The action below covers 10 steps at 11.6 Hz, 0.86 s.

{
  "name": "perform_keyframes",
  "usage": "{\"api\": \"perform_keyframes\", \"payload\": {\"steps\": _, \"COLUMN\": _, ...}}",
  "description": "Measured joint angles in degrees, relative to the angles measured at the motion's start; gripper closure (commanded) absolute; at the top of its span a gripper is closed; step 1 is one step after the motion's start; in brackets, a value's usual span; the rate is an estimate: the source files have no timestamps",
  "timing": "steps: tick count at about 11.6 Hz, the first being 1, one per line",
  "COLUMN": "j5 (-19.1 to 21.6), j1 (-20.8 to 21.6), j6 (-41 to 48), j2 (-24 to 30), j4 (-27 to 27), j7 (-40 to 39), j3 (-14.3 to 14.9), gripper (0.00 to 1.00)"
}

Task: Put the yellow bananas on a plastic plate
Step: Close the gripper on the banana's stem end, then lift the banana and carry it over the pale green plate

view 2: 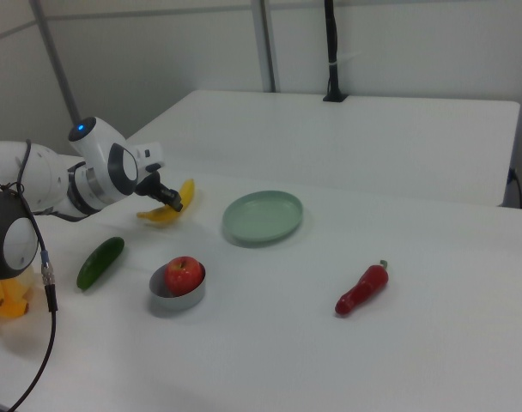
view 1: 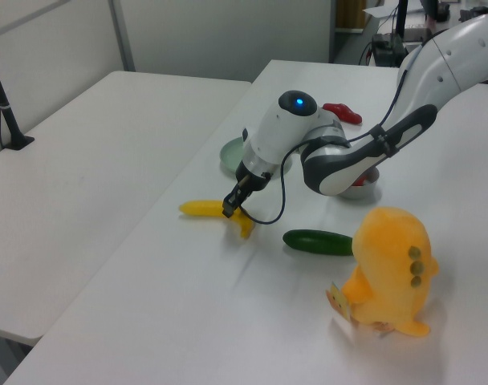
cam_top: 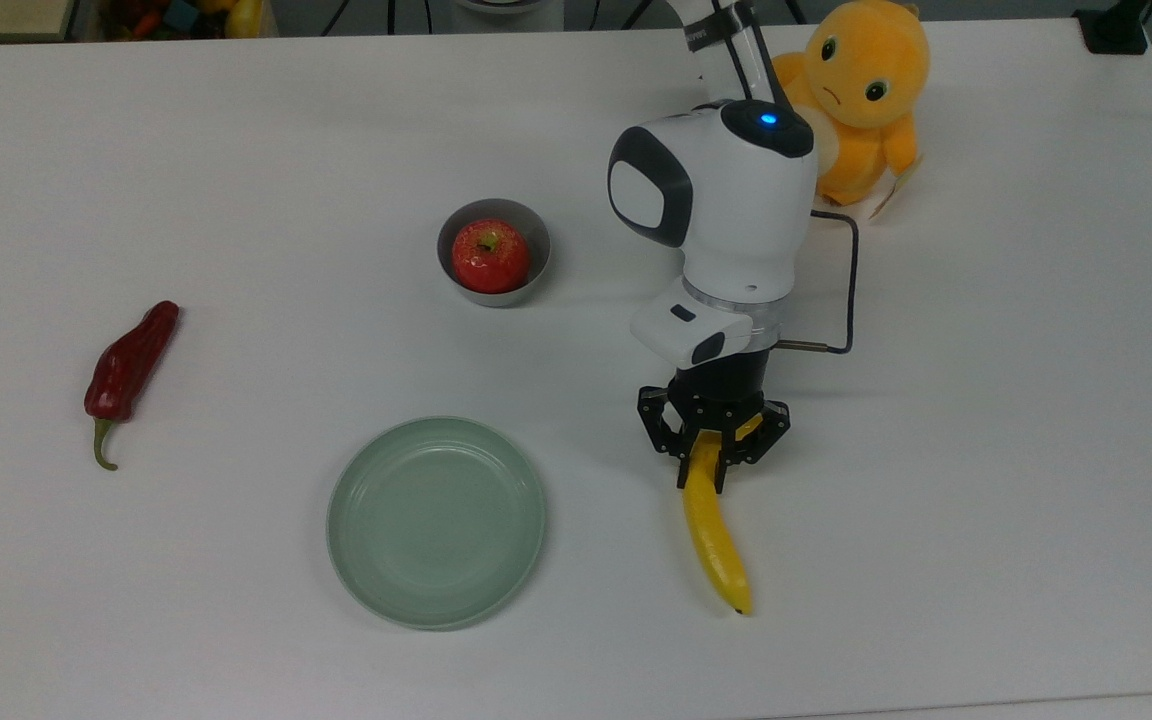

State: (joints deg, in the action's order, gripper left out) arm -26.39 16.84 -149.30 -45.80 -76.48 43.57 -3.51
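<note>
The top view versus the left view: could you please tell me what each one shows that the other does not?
Top view: the round red apple sitting in its small grey bowl, seen whole. Left view: the dark green cucumber lying between the curved yellow banana and the orange plush toy, plus a second white table. Both: the pincer shut on the banana near one end, the pale green round plastic plate, the red chilli pepper.

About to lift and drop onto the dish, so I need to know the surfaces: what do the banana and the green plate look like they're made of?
The yellow banana looks like smooth moulded plastic or foam: uniform colour, no blemishes, faint sheen, though real fruit cannot be ruled out. The plastic plate looks like hard matte plastic or melamine: even sage green, soft highlights, crisp concentric rings. The gripper is shut on the banana's stem end.
</note>
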Motion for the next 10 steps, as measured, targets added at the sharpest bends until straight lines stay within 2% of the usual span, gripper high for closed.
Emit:
{"api": "perform_keyframes", "payload": {"steps": 4, "j5": 0.76, "j1": -3.21, "j6": 0.36, "j2": 6.47, "j4": 0.1, "j7": 0.2, "j3": 0.07, "gripper": 0.95}}
{"api": "perform_keyframes", "payload": {"steps": 6, "j5": 2.62, "j1": -4.87, "j6": 1.76, "j2": 8.98, "j4": -0.46, "j7": -0.34, "j3": 0.1, "gripper": 0.95}}
{"api": "perform_keyframes", "payload": {"steps": 10, "j5": 13.55, "j1": -8.14, "j6": 11.59, "j2": 14.13, "j4": -0.96, "j7": -10.74, "j3": 0.92, "gripper": 0.95}}
